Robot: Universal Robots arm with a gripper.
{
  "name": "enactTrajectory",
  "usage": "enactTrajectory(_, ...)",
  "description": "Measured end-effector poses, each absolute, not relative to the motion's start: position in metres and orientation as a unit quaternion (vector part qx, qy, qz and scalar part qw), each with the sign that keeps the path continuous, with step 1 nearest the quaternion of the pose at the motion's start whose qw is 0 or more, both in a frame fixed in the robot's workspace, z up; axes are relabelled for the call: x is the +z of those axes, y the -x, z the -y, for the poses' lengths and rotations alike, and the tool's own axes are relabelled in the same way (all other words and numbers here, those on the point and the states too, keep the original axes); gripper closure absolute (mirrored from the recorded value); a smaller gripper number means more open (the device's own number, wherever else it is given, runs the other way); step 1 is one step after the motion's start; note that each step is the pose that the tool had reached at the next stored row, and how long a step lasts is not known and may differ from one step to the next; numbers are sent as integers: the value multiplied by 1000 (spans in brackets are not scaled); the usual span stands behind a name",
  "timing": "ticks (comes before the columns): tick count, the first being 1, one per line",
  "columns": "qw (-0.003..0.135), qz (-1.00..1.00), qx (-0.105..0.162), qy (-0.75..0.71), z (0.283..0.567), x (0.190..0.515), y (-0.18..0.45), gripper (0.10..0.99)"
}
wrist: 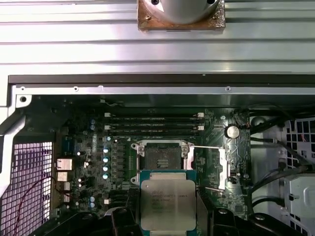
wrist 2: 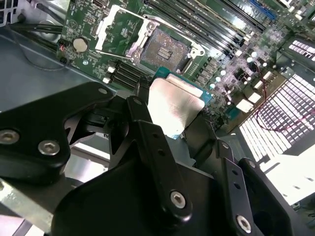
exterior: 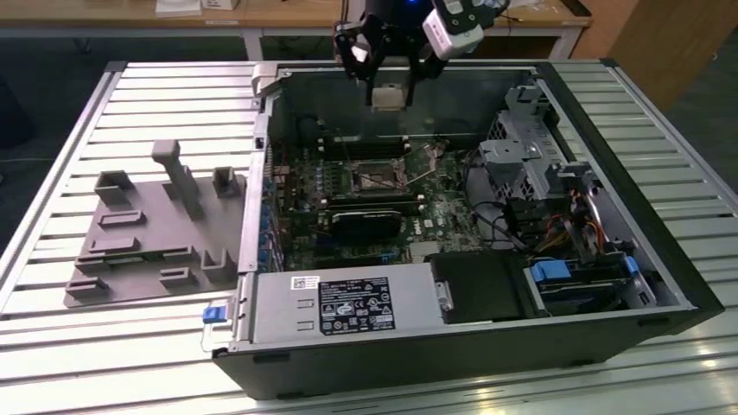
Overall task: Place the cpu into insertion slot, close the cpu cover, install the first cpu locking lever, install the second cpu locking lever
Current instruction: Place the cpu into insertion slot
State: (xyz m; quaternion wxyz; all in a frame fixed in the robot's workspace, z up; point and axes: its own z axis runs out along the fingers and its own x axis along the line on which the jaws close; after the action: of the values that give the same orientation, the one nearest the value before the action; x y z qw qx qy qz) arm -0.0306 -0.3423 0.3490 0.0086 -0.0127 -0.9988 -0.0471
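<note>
The cpu [wrist: 168, 206] was pinched in the pincer [wrist: 167, 222], up above the case [exterior: 461, 346], insertion slot [wrist: 161, 156] lying uncovered.

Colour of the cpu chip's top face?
Silvery-grey metal on the small flat square cpu chip, with a teal-green board edge; best in the first wrist view.

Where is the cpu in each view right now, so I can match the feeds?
Exterior view: cpu held in the hand, above the insertion slot.
Second wrist view: cpu between the black fingers, beside the insertion slot.
First wrist view: cpu right beside the insertion slot.
Shared landmark: the insertion slot.
</note>
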Motion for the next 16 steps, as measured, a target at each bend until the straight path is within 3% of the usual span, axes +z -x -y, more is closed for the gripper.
enactTrajectory(16,9,999,-47,13,342,322,31,549)
